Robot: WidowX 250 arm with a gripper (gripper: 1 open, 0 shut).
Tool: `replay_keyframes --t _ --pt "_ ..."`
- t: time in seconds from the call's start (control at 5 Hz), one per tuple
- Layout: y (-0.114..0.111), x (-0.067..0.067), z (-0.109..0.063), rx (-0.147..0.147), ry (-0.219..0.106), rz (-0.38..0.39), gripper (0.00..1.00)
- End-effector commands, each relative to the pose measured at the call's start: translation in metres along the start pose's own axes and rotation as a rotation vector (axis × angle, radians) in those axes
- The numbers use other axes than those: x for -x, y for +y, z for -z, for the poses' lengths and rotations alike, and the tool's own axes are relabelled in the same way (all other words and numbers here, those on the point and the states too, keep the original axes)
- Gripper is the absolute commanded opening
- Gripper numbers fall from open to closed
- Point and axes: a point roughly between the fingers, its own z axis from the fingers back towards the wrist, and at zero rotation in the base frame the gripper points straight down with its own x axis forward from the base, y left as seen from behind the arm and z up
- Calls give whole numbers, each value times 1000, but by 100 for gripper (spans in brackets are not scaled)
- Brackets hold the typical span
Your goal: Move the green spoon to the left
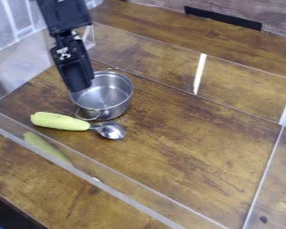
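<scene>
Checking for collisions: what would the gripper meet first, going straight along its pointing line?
Probably the pot, near its left rim in the image, though with one view the depth is unclear.

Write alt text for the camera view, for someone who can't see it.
A green-handled spoon lies on a wooden table before a round steel pot. A black robot arm reaches in from the top left.
</scene>
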Motion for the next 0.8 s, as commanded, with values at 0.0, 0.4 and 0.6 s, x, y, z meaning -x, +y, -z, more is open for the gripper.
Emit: replay_keyframes --t 0.0,0.4,0.6 --pt "-12 -15 -20 -81 -19 35 100" --pt "-5 2 -24 -80 -24 16 0" --pt "4 4 -8 -67 -14 43 100"
